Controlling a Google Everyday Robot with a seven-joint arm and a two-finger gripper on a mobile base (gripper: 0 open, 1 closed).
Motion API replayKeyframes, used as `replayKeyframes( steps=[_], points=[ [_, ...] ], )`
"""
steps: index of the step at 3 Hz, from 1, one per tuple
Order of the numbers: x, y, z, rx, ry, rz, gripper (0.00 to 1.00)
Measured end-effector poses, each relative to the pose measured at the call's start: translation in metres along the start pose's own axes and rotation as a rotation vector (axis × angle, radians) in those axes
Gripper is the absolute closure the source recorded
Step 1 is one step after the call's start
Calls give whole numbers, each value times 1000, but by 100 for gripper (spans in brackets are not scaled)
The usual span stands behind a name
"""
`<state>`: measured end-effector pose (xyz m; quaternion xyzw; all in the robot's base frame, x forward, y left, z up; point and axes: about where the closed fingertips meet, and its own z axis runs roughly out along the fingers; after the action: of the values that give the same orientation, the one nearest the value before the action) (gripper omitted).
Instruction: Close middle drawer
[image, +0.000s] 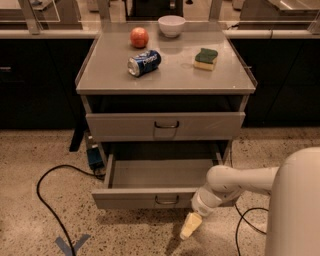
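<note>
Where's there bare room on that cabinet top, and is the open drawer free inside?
The cabinet top is bare along its front edge, ahead of the can and sponge, and at its left side. The back is crowded by the apple and bowl. The middle drawer shows a bare floor. The gripper sits low by its front right corner.

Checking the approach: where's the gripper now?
Lower right of the camera view: the gripper is just below the open middle drawer's front, right of its handle.
</note>
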<state>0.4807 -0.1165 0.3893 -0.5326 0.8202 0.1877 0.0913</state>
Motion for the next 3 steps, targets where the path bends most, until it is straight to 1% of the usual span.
replayKeyframes(
  steps=[1, 2, 3],
  points=[
    [-34, -40, 5, 29, 26, -34, 0],
    [-34, -40, 5, 29, 26, -34, 0],
    [-36, -51, 2, 42, 18, -25, 0]
  ],
)
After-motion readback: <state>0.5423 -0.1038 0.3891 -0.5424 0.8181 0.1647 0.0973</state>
